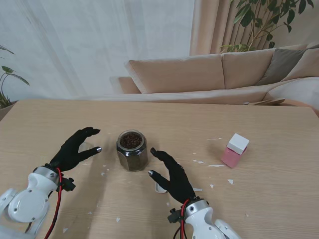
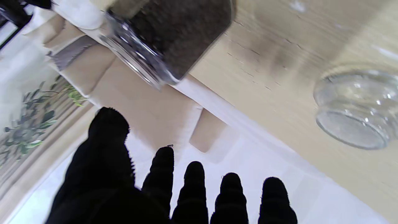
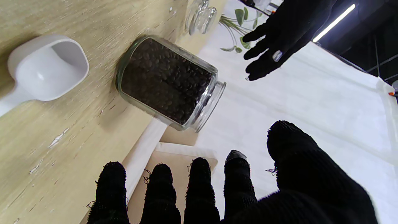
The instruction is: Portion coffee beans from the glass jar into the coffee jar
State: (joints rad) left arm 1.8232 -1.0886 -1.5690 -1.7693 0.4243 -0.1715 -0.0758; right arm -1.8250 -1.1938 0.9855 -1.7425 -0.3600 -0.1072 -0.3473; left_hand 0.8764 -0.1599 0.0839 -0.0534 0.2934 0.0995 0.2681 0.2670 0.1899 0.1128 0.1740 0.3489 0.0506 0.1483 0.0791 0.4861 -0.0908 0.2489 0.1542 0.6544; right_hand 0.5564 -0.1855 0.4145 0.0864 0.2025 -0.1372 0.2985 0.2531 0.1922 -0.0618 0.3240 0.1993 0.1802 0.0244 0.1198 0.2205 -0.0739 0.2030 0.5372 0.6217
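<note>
- Stand view: the glass jar (image 1: 132, 150) stands upright on the wooden table (image 1: 259, 199), its long axis vertical and its open mouth facing up, with the coffee beans (image 1: 131, 140) showing dark in the mouth
- Same view: the left hand (image 1: 75, 149) is to the left of the jar and the right hand (image 1: 172, 174) is to its right and nearer to me — both in black gloves, fingers spread, neither touching the jar and neither holding anything
- Same view: a white scoop (image 1: 160, 187) lies on the table just beside the right hand, partly hidden by it; a pink box with a white lid (image 1: 235, 150) stands well apart to the right, and small white flecks are scattered over the table top
- Left wrist view: the fingers (image 2: 194, 193) are held apart with nothing between them; the bean-filled jar (image 2: 169, 37) is blurred ahead of them, and a clear glass piece (image 2: 357, 109) sits on the table apart from it — whether this is the coffee jar or a lid I cannot tell
- Right wrist view: the fingers (image 3: 199, 189) are spread and bare of any load; the jar (image 3: 169, 82) stands ahead of them, filled with beans nearly to its neck, and the scoop (image 3: 46, 73) lies beside it with its bowl facing up and empty; the left hand (image 3: 279, 40) shows beyond the jar, open
</note>
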